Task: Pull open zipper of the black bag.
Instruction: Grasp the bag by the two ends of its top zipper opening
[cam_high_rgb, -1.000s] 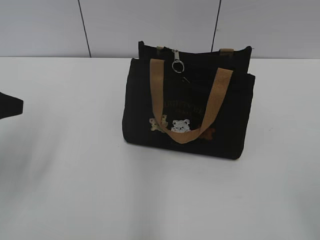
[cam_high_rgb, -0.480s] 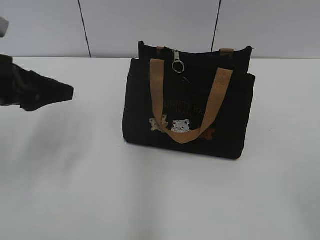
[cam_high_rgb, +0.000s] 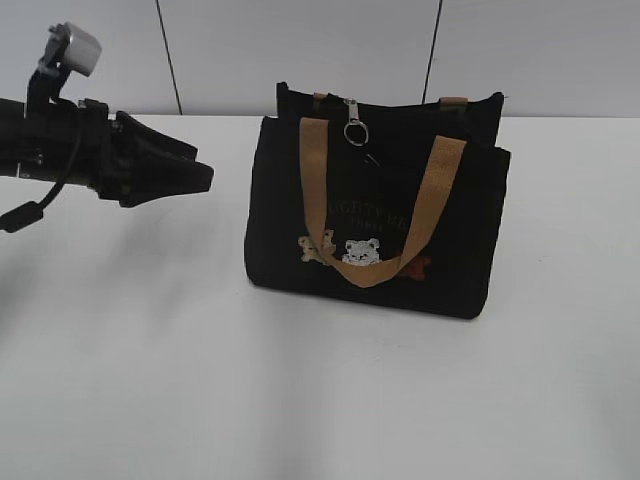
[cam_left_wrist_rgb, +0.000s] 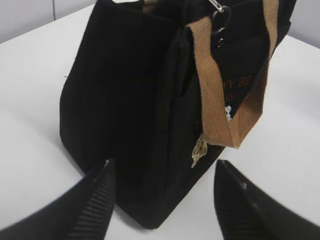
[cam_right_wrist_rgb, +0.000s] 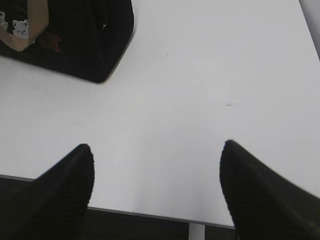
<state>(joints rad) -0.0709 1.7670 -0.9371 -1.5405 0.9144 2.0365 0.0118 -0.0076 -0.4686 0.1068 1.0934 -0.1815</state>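
The black bag (cam_high_rgb: 375, 215) stands upright at the table's (cam_high_rgb: 150, 380) centre, its zipper (cam_high_rgb: 354, 122) pull at twelve o'clock on top. At nine o'clock, the left gripper (cam_high_rgb: 205, 176) hovers, jaws wide, empty. The right gripper (cam_right_wrist_rgb: 157, 192) also gapes wide, empty.

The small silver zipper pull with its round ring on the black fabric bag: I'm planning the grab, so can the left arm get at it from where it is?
Probably yes. The left gripper is open, empty, beside the black fabric bag with bare white table between. The silver zipper pull hangs exposed at the top edge, between the tan webbing handle's straps.
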